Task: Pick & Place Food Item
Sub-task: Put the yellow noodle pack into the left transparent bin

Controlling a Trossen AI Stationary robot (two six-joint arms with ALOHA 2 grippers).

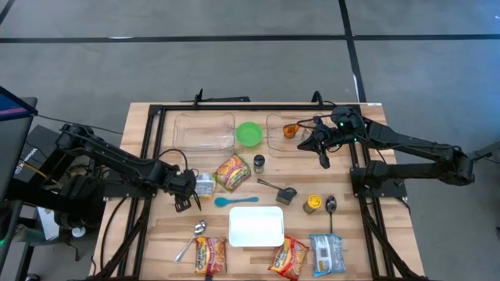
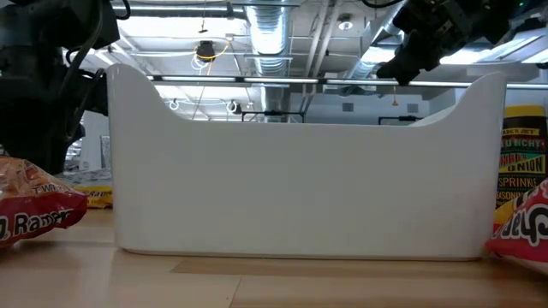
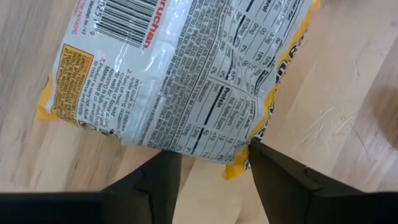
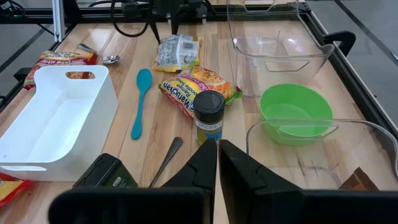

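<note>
A ramen packet (image 1: 205, 184) lies face down on the wooden table, its silver back with the nutrition print and its yellow edges up (image 3: 186, 68). My left gripper (image 1: 184, 203) points down at the packet's left end, open (image 3: 211, 158). One corner of the packet (image 3: 235, 167) lies between the two fingertips. My right gripper (image 1: 323, 158) hangs shut (image 4: 217, 148) above the far right of the table, near a glass container (image 1: 291, 131), and holds nothing. My left gripper stands open over the packet's corner (image 3: 235, 167), pointing down, one finger on either side of it. One fingertip (image 3: 254, 149) is right at the packet's edge. Whether it touches the packet I cannot tell.
A white bin (image 1: 231, 226) stands near the front edge. A green bowl (image 1: 249, 133) sits between two glass containers at the back. Around lie more ramen packets (image 1: 232, 172), a spice jar (image 1: 258, 162), a teal spoon (image 1: 236, 200), metal spoons (image 1: 191, 238) and a yellow jar (image 1: 312, 204).
</note>
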